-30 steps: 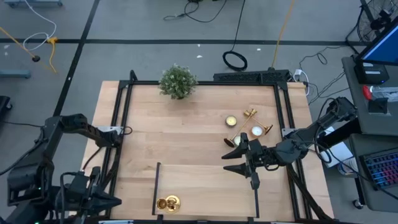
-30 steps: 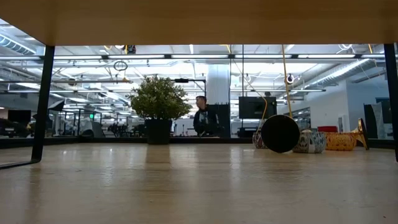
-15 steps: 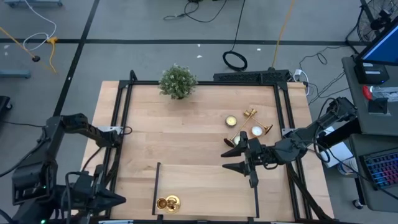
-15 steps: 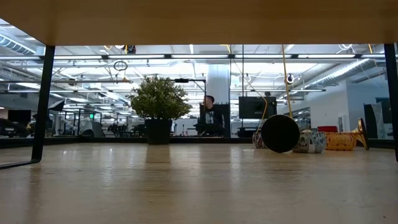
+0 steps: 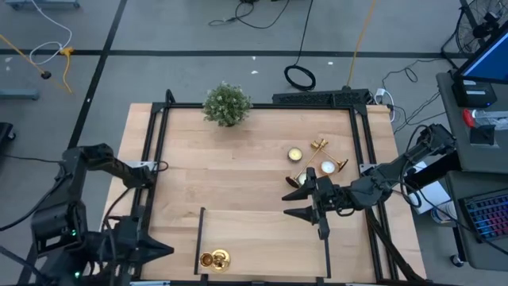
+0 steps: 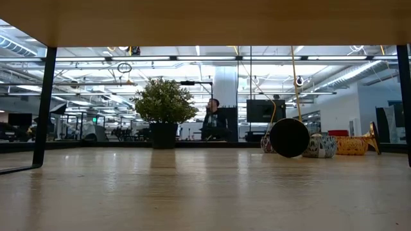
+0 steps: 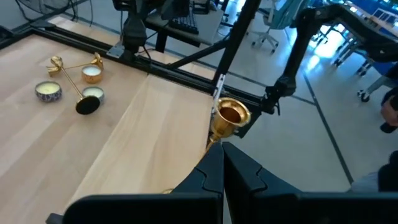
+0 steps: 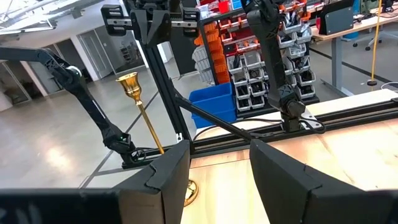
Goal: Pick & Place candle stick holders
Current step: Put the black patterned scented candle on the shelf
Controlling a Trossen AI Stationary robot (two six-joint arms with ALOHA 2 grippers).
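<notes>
Presently right hand (image 5: 287, 205) hovering unclenched, empty, just near of toppled candle stick holders (image 5: 319, 145); slim stems risking rolling, knocking tealights (image 5: 295, 153); left hand (image 5: 167, 249) clenched, moving slowly rightward near-left.

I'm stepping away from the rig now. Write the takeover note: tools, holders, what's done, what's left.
Left tool: shut, empty, over the table's near-left part, next to the standing holder.
Right tool: open, empty, hovering over the table just short of the lying holders.
Holders: one stands upright at the table edge between the arms. Two lie on their sides among the candles on the right half.
Done: one holder appears placed.
Left: probably pick up the two lying holders and set them by the first.
</notes>
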